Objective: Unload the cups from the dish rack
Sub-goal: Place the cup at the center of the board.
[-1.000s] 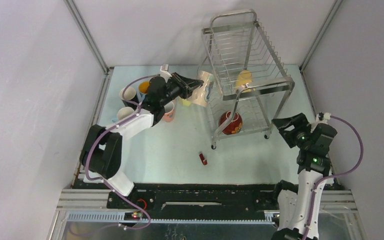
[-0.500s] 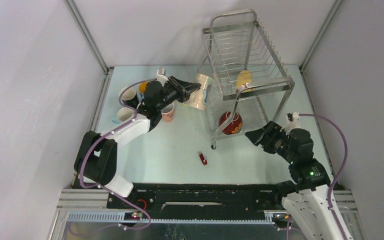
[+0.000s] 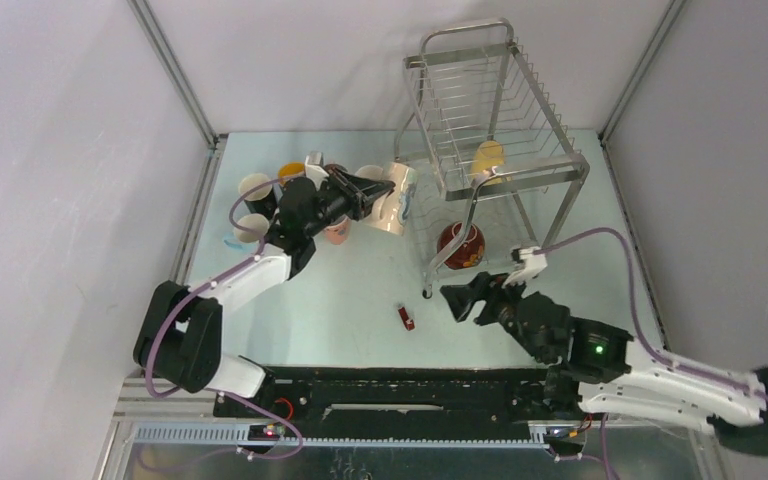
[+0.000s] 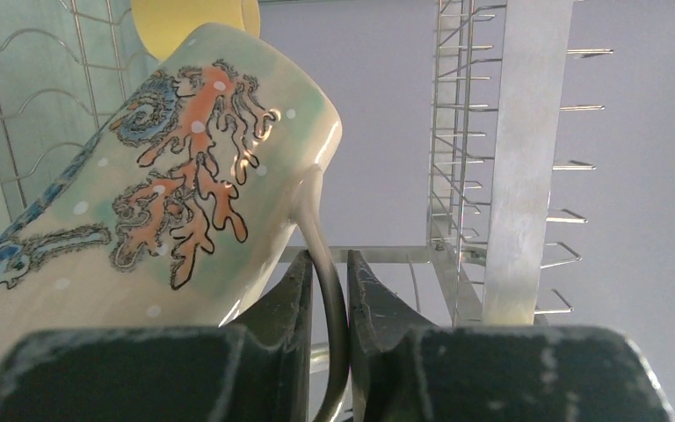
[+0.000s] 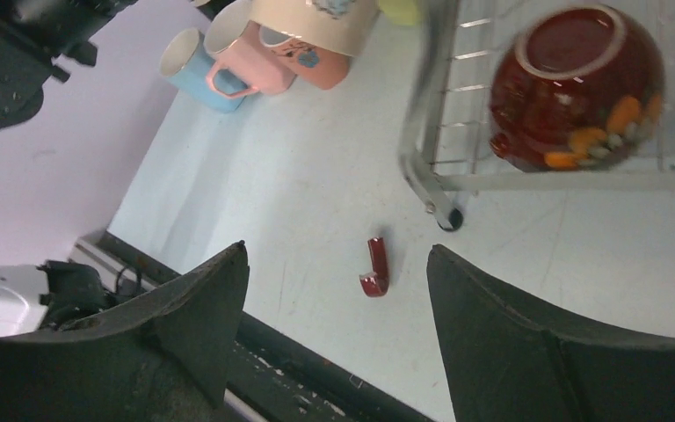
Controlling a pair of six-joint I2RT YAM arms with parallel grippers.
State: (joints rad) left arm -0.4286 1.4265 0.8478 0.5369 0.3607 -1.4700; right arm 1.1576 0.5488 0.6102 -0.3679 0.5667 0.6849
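My left gripper point(image 3: 372, 187) point(image 4: 327, 264) is shut on the handle of a cream mug with a coral pattern point(image 3: 397, 199) point(image 4: 185, 167) and holds it in the air just left of the chrome dish rack point(image 3: 505, 80). A yellow mug point(image 3: 488, 155) lies on the rack's lower tier. A patterned dark red mug point(image 3: 460, 243) point(image 5: 580, 83) lies on the lower tier. My right gripper point(image 3: 459, 301) point(image 5: 338, 255) is open and empty, well above the table in front of the rack, to the right of the small dark red fragment point(image 3: 406, 318) point(image 5: 375, 268).
Several unloaded mugs stand at the table's back left: cream point(image 3: 255, 187), orange-yellow point(image 3: 289, 172), pink point(image 5: 255, 70), light blue point(image 5: 195, 70). The rack's near left foot point(image 5: 446, 218) is close to my right gripper. The black front rail point(image 3: 400, 385) lies along the near edge.
My right arm has swung left, from beside the rack's right end to in front of it. My left gripper has drawn the cream mug slightly left, away from the rack.
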